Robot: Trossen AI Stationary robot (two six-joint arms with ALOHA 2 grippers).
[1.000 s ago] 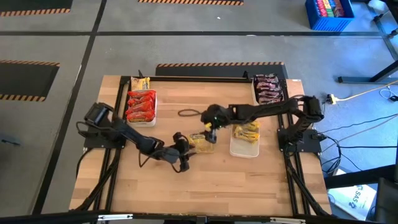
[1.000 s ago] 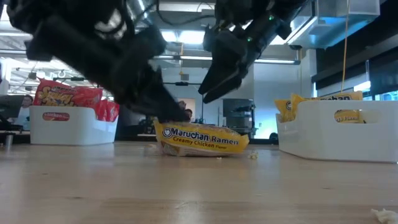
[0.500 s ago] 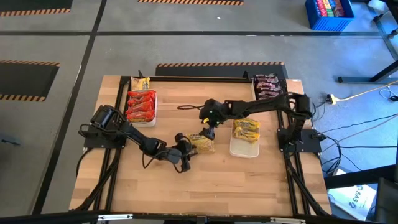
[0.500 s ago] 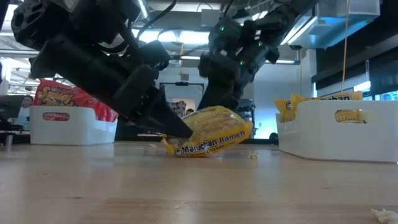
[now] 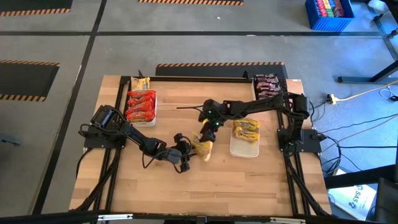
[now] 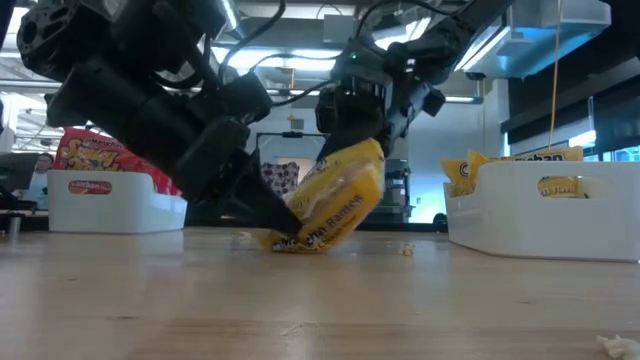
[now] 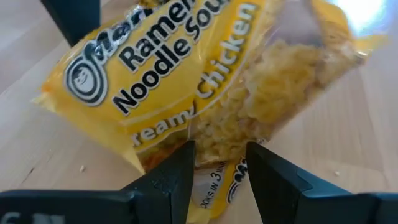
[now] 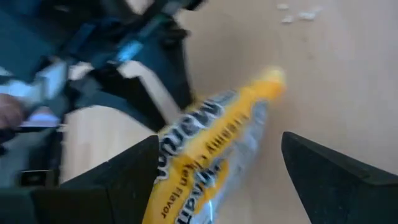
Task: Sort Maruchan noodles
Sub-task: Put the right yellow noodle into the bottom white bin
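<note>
**Yellow packet tipped up on edge at frame centre**

High view, left to right. A white tray (image 5: 142,106) at upper left is filled with red packets (image 5: 140,103). The left gripper (image 5: 186,154) is seen just left of centre, its fingers part-closed on the lower edge of a yellow packet (image 5: 203,148); in the left wrist view the seam is pinched between the two fingers (image 7: 166,182). The right gripper (image 5: 206,132) is set just above the packet, its fingers spread wide to either side of the upper edge, which is not clearly gripped; contact cannot be told. A white tray (image 5: 244,147) right of centre holds yellow packets (image 5: 246,130), and dark packets (image 5: 268,88) lie at upper right.

Change: a second ago the packet lay flat on the table (image 5: 249,186); it is now tilted steeply, lower edge on the wood, as the low view shows (image 6: 330,200). A handover is judged to be under way, the raised edge being offered to the right gripper for carriage to the tray of yellow packets.
</note>
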